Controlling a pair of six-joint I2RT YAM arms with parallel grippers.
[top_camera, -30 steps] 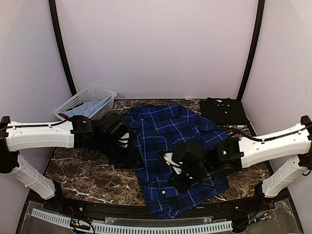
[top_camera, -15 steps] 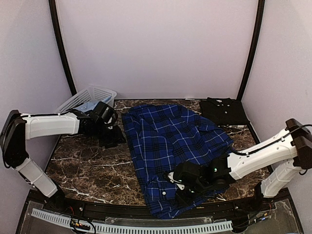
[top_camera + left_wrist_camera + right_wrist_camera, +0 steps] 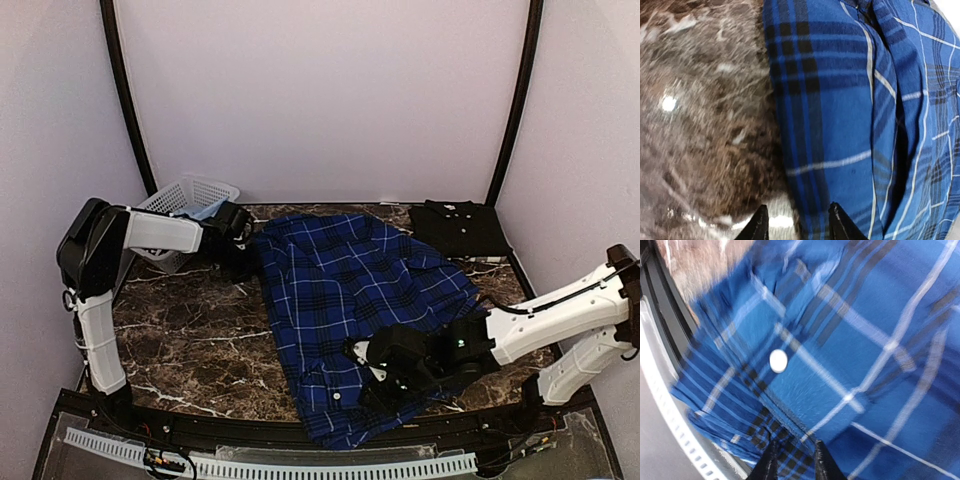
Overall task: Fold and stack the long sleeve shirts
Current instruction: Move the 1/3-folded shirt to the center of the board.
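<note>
The blue plaid shirt (image 3: 350, 290) lies spread out across the middle of the marble table (image 3: 190, 330). The black shirt (image 3: 460, 228) lies folded at the back right. My left gripper (image 3: 244, 250) is at the plaid shirt's back left corner. In the left wrist view it (image 3: 797, 225) is open, one finger over marble and the other over the cloth edge (image 3: 850, 100). My right gripper (image 3: 372, 378) is low over the shirt's front part. In the right wrist view it (image 3: 796, 464) has a narrow gap, with a fold of plaid cloth (image 3: 850, 340) running in between, near a white button (image 3: 778, 360).
A white lattice basket (image 3: 170, 205) with light blue cloth in it stands at the back left, just behind the left gripper. The table's front rail (image 3: 660, 340) runs close to the shirt's hem. Walls enclose the table on three sides.
My left arm has swung back and left from the shirt's middle edge to its back left corner. My right gripper has moved forward towards the hem. The shirt has not shifted.
</note>
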